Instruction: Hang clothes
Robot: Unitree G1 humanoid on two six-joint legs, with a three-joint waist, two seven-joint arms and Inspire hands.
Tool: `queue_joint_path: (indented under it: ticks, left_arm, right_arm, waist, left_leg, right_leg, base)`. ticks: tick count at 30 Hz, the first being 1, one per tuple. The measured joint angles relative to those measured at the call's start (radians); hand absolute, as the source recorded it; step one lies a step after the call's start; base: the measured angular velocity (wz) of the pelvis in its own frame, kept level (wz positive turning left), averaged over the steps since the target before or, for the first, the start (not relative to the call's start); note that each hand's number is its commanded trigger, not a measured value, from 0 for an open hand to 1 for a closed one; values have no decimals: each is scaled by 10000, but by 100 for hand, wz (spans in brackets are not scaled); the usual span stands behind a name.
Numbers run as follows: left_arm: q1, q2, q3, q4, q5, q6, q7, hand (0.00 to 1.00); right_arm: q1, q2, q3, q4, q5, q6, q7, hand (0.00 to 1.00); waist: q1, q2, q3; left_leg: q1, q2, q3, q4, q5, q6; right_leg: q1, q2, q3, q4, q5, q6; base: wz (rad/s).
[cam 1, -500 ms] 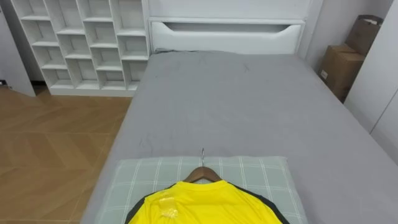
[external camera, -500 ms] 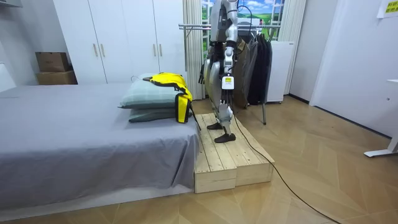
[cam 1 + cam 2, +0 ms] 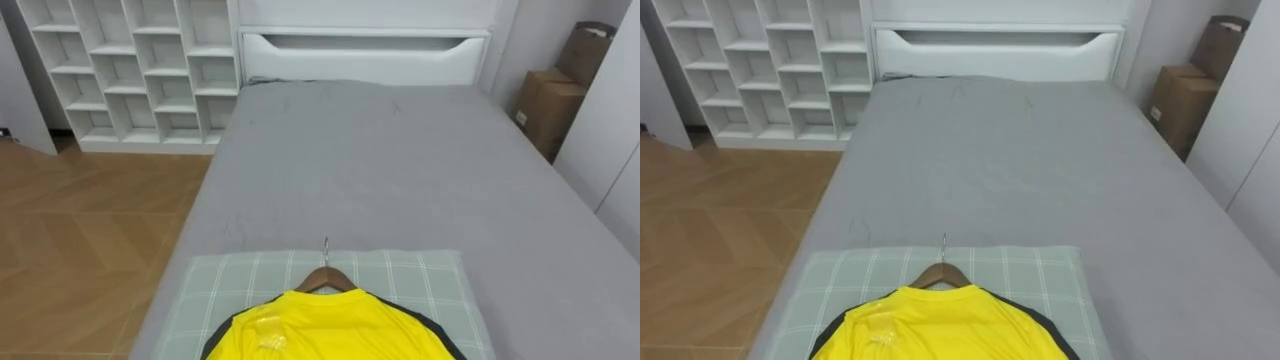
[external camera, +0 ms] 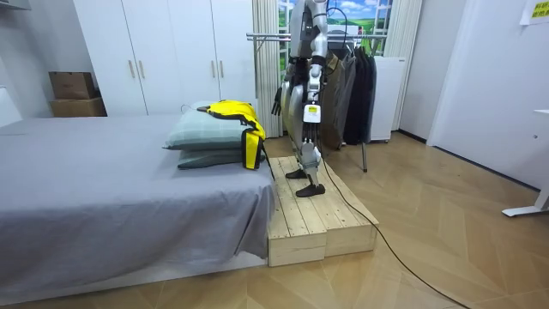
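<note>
On the pillow [image 3: 215, 285], yellow shirt [image 3: 330, 330] on hanger [image 3: 325, 276].

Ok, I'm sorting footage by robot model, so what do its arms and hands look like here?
In the room view the arms are silver-grey metal segments with darker joints. The left hand bears a small white tag marked with yellow; the right hand looks dark. Dark cables loop near the shoulders. Finer detail is too small to tell.
</note>
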Motion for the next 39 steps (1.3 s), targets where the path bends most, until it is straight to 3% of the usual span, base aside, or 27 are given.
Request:
queue_joint_path:
  ticks: [15, 21, 24, 28, 35, 39]
  left_arm:
    - [134, -2, 492, 9, -110, -103, 245, 0]
    - [227, -16, 901, 39, -113, -233, 667, 0]
    - [262, -19, 1017, 32, -131, -291, 1268, 0]
    - [157, 36, 1737, -178, -148, -489, 2171, 0]
    - [51, 313, 1957, -840, -516, -1408, 3925, 0]
    - [181, 345, 1960, -1365, -723, -1711, 4714, 0]
  right_arm:
    - [165, 5, -17, 52, 81, -107, -21, 0]
    - [189, 43, -12, 74, 55, -101, -243, 0]
    - [146, 67, -7, 69, -85, -105, -282, 0]
    - [155, 53, -26, 55, -339, -98, -508, 0]
    - [120, -6, -12, 66, -353, -227, -514, 0]
    - [167, -48, -20, 66, -361, -254, -521, 0]
  waist:
    - [25, -22, -20]
    - [212, -88, -19]
    - [222, -88, -29]
    - [211, -100, -47]
    - [287, -19, -80]
    - [280, 48, -103]
  left_leg:
    - [36, 3, 65, -89, 40, 20]
    - [156, -3, 80, -166, 66, 13]
    - [138, -7, 61, -164, 77, 12]
    - [-20, -63, -115, -146, 136, 24]
    - [-8, -190, -185, -334, 309, 68]
    - [11, -193, -178, -389, 329, 78]
  right_leg:
    - [-4, -15, -5, -1, 1, 0]
    - [72, -16, 5, 1, 1, 1]
    - [71, -25, -85, 1, 1, 1]
    - [8, -68, -270, -19, 1, 1]
    - [-27, -183, -329, -3, 5, 8]
    - [-52, -188, -311, 12, 16, 24]
  base:
    - [0]
    - [-1]
    - [4]
    - [11]
    - [4]
    - [0]
